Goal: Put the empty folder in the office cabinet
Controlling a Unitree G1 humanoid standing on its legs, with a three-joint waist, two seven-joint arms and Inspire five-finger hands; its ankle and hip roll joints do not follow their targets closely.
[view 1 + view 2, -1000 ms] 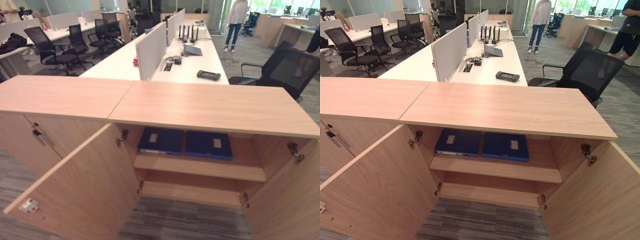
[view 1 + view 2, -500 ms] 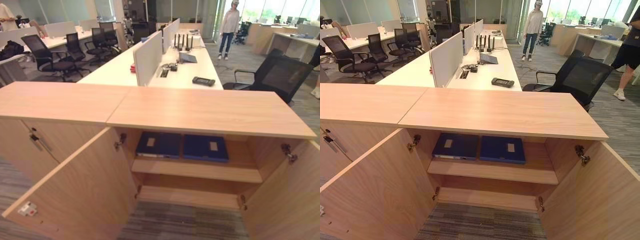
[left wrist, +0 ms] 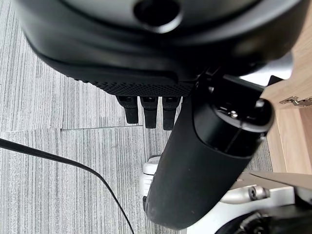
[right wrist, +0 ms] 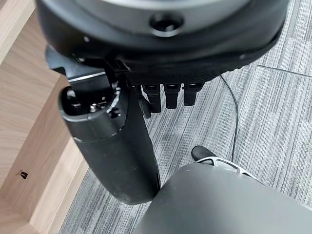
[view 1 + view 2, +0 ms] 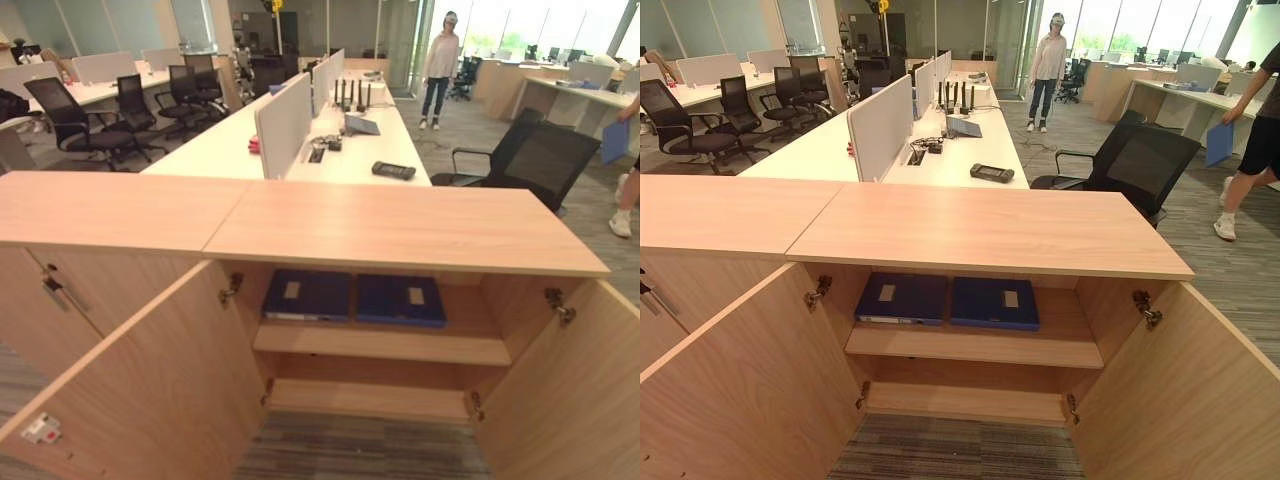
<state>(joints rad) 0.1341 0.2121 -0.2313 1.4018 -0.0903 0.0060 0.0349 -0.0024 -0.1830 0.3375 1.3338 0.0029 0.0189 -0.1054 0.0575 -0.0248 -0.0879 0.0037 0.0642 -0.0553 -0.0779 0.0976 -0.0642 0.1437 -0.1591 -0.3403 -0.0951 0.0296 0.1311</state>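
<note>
The cabinet (image 5: 400,225) stands with both doors swung wide: the left door (image 5: 140,390) at 8 o'clock in the head views, the right door (image 5: 570,390) at 4 o'clock. Two dark blue folders lie flat on its upper shelf (image 5: 385,345), side by side and just touching: the left folder (image 5: 305,297) and the right folder (image 5: 402,299), each with a pale label on its cover. They sit near the centre of the head views, toward 6 o'clock under the cabinet top. Which of them is the empty one cannot be told.

The left hand (image 3: 146,63) hangs over grey carpet (image 3: 58,161), its fingers (image 3: 149,109) pointing straight down, relaxed and holding nothing. The right hand (image 4: 161,53) hangs likewise beside the right door, fingers (image 4: 173,95) straight and empty. Both hands are well apart from the folders, which neither touches.

Beyond the cabinet, at 12 o'clock, a white desk (image 5: 300,145) carries a black remote (image 5: 394,171); a black chair (image 5: 530,160) stands at 2 o'clock. A person (image 5: 439,58) stands far back in the aisle.
</note>
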